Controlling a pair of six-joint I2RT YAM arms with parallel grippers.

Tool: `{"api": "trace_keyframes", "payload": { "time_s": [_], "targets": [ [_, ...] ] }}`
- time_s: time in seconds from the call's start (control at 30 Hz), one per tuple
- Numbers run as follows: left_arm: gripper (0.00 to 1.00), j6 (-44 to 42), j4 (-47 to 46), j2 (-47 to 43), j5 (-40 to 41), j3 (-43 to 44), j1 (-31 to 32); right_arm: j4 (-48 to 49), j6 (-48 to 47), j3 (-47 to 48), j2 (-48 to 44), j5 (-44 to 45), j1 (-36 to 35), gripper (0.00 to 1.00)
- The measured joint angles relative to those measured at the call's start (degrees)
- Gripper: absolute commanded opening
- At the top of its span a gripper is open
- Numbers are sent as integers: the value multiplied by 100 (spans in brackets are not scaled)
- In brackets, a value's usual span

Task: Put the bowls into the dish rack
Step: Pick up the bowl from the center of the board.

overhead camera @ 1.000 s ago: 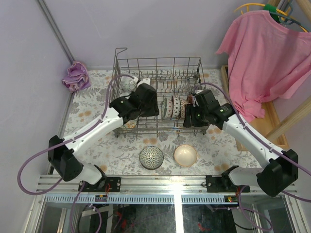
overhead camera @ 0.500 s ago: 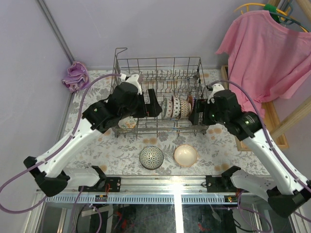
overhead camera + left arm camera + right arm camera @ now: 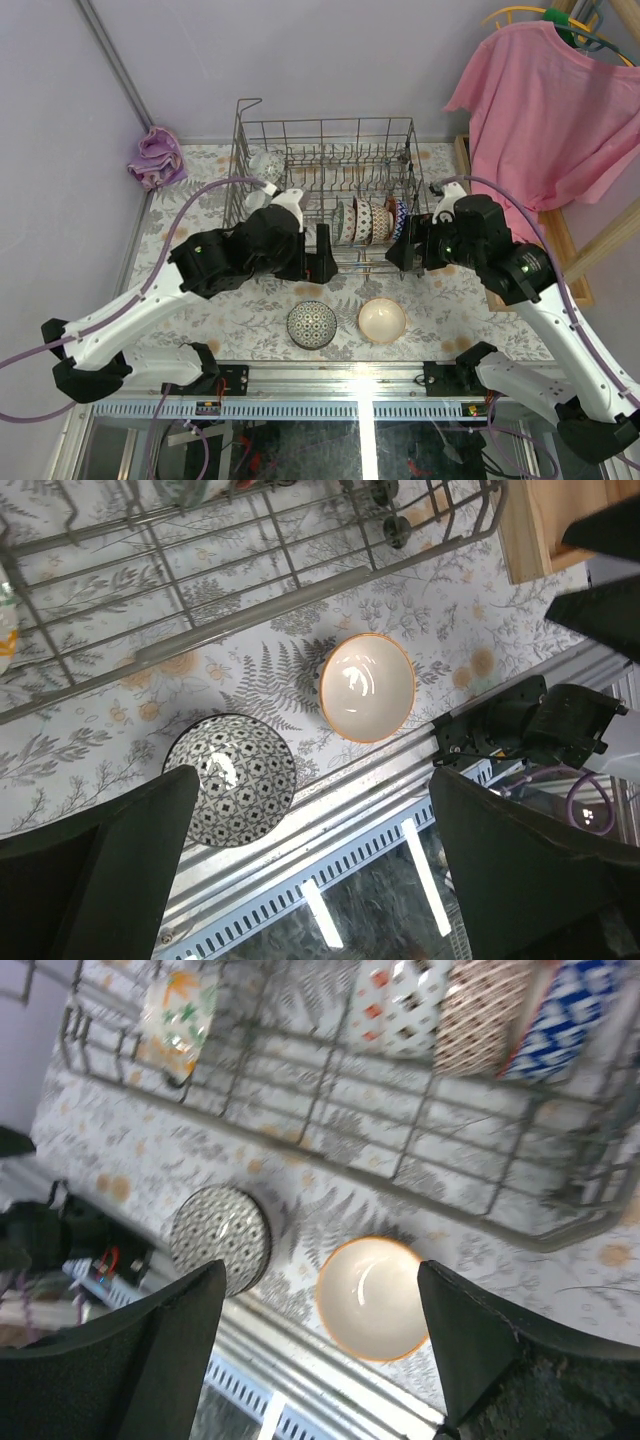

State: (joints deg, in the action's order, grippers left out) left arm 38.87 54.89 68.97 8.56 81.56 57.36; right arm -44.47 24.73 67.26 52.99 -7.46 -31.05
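Beside the dish rack hangs a pink shirt

- Rack: near corners hidden under the arms in the top view. Far part cut off by the top edge in both wrist views.
- Racked bowls: row cut off by the top edge in the right wrist view, blurred. One more clipped by the left edge in the left wrist view, pattern unreadable.
- Left tool: fingers cut by the bottom edge.
- Shirt: cut by the right edge.
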Motion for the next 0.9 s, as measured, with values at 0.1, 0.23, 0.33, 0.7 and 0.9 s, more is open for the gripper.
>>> {"api": "trace_keyframes", "payload": {
  "time_s": [0.1, 0.23, 0.33, 0.7, 0.9],
  "targets": [
    [100, 149, 83, -306, 195, -101, 0, 166, 66, -315, -109, -612, -26, 82],
    [100, 304, 129, -813, 457, -116, 2, 234, 212, -905, -321, -1029, -422, 82],
    [100, 404, 129, -1178, 621, -168, 2, 284, 278, -1064, -264, -1102, -1021, 81],
    [97, 743, 179, -1703, 623, -892, 2, 426, 636, -1228, 254, 192, -2881, 74],
    [94, 1021, 280, -1794, 348, -1950, 42, 431, 1049, -1847, 260, 820, -3021, 74]
  ]
}}
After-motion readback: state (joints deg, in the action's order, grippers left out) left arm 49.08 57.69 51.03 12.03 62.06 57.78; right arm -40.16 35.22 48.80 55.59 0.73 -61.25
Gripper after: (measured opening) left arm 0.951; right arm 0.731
